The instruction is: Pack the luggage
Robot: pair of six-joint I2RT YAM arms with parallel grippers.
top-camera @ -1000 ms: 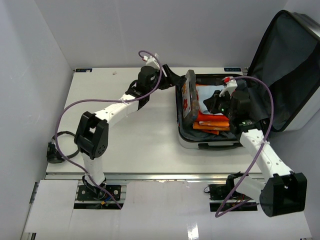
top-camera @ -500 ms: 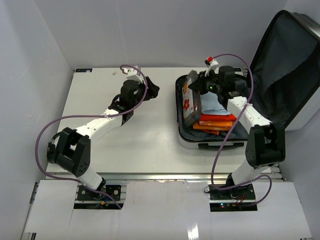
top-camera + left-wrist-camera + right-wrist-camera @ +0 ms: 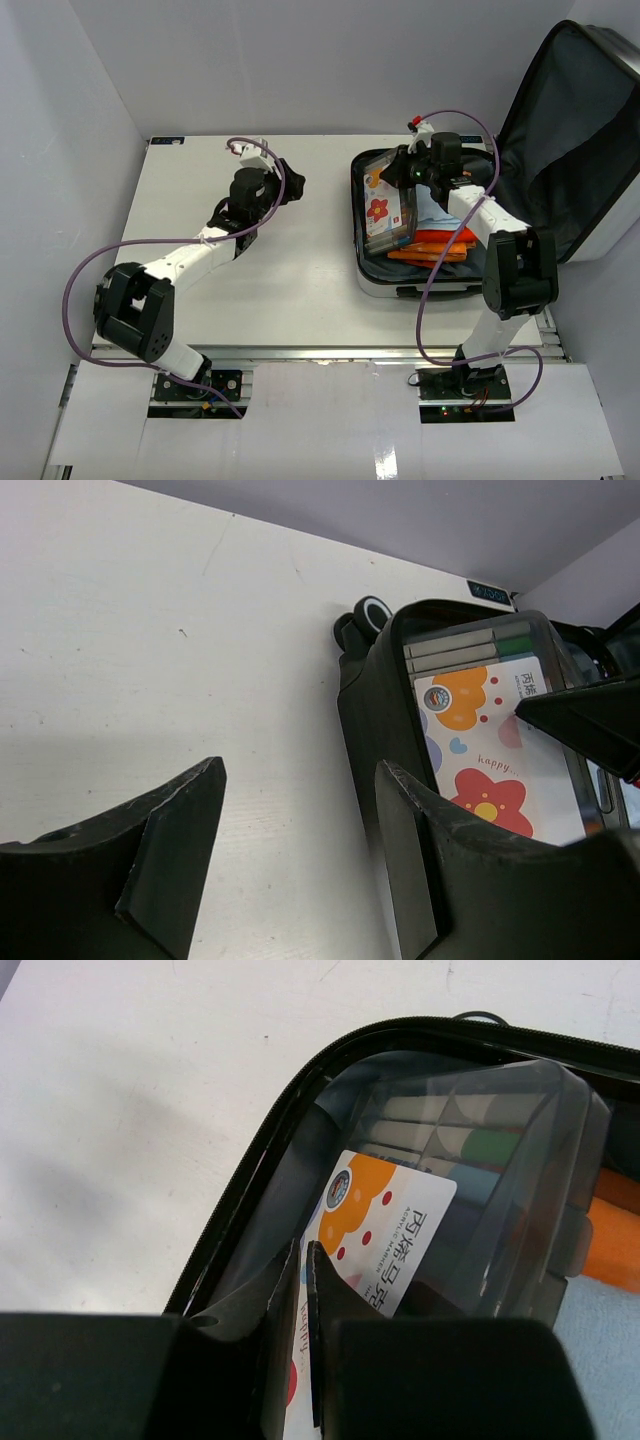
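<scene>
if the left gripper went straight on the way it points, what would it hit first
Probably the luggage, its black side wall; only bare table lies before it, though depth is unclear.

We are finding the luggage [image 3: 420,290], a small hard-shell suitcase with a black zipper rim, lying open on the right part of the flat white table [image 3: 300,260]. Its dark fabric-lined lid [image 3: 570,150] is standing up at the far right. Inside, a flat clear plastic case with a flower card [image 3: 388,210] is leaning tilted along the left wall. Folded orange items [image 3: 445,247] are lying just right of the case, and a light blue cloth [image 3: 440,212] is lying behind them. The right gripper [image 3: 400,172] is touching the case's far end.
</scene>
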